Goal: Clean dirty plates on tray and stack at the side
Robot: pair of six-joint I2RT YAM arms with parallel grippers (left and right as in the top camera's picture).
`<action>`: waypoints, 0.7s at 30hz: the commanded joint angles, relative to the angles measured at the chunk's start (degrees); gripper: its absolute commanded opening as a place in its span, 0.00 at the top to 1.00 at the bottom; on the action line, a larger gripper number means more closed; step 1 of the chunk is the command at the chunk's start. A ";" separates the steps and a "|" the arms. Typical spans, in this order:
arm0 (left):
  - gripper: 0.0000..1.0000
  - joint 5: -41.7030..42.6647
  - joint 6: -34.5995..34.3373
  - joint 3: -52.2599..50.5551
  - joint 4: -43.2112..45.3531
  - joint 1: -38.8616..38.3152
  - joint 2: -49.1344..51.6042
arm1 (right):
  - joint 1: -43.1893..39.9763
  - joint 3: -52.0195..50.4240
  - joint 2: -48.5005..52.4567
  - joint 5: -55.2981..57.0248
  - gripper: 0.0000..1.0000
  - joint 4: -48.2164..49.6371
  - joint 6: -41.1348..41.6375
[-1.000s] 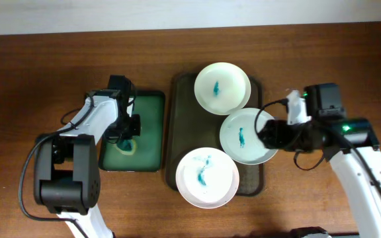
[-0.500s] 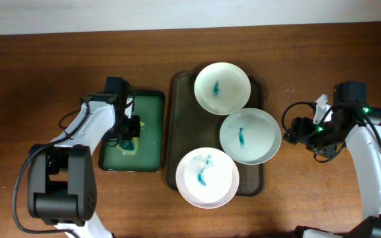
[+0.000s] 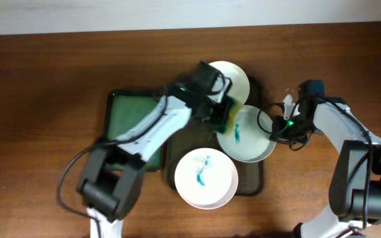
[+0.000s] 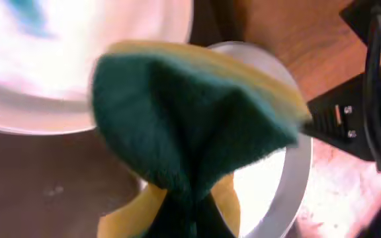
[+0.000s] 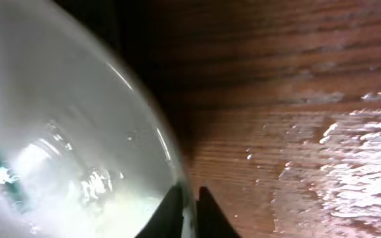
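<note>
Three white plates lie on the dark tray [image 3: 172, 149], each with a teal smear: a far plate [image 3: 235, 74], a middle plate [image 3: 250, 140] and a near plate [image 3: 206, 177]. My left gripper [image 3: 223, 112] is shut on a green and yellow sponge [image 3: 234, 116], held over the left edge of the middle plate. In the left wrist view the sponge [image 4: 190, 125] fills the centre, and the middle plate lies behind it. My right gripper [image 3: 274, 130] is shut on the middle plate's right rim. In the right wrist view its fingers [image 5: 172, 213] pinch that plate's [image 5: 65, 145] edge.
A smaller green tray [image 3: 126, 116] sits left of the dark tray, partly under my left arm. Bare wooden table [image 5: 296, 132] lies right of the middle plate. My right arm's black wrist [image 4: 356, 112] stands close beside the middle plate.
My left arm has carried the sponge from the green tray over to the plates. My right gripper has come back in from the right and shut on the middle plate's rim.
</note>
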 commanded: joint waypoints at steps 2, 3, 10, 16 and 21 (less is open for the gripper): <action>1.00 4.96 -6.75 0.26 5.95 -6.93 7.85 | 0.85 -0.26 0.74 2.78 0.94 -0.85 1.79; 1.00 4.70 -6.73 0.26 8.76 -8.44 10.16 | 0.85 -0.26 0.74 2.78 0.95 -1.09 1.79; 1.00 -36.22 -8.02 7.06 -12.02 -6.69 13.86 | 0.85 -0.26 0.74 2.82 0.96 -2.99 1.77; 1.00 -0.15 -4.09 10.21 -5.05 -6.45 15.39 | 0.85 -0.26 0.74 2.82 0.96 -3.02 1.75; 1.00 10.82 -1.29 10.21 1.16 -11.15 16.33 | 0.85 -0.26 0.74 2.82 0.96 -2.99 1.73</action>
